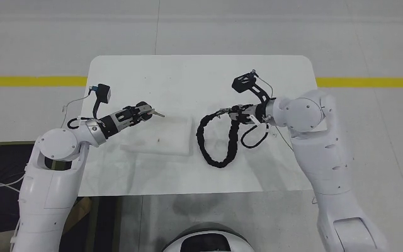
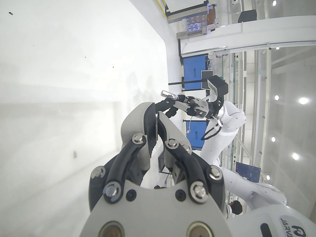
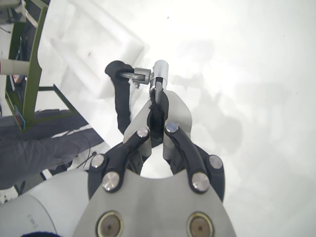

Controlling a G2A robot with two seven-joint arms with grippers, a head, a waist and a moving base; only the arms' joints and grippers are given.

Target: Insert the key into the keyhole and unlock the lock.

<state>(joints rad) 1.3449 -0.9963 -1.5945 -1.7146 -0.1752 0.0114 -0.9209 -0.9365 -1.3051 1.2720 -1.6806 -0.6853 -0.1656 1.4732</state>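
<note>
Left gripper (image 1: 149, 112) clamped shut, pointing inward; right gripper (image 1: 235, 114) clamped shut, facing it, well apart.

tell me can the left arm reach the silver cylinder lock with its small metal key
Probably yes: the small metal key in the left gripper points toward the silver cylinder lock, with open space between them over the white foam block.

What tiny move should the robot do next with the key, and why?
Probably keep the left tool, shut on the key, still while the right tool moves and turns the lock that it grips. The key's tip points toward the lock, but a wide gap separates them in the top view, so it cannot go in yet.
</note>
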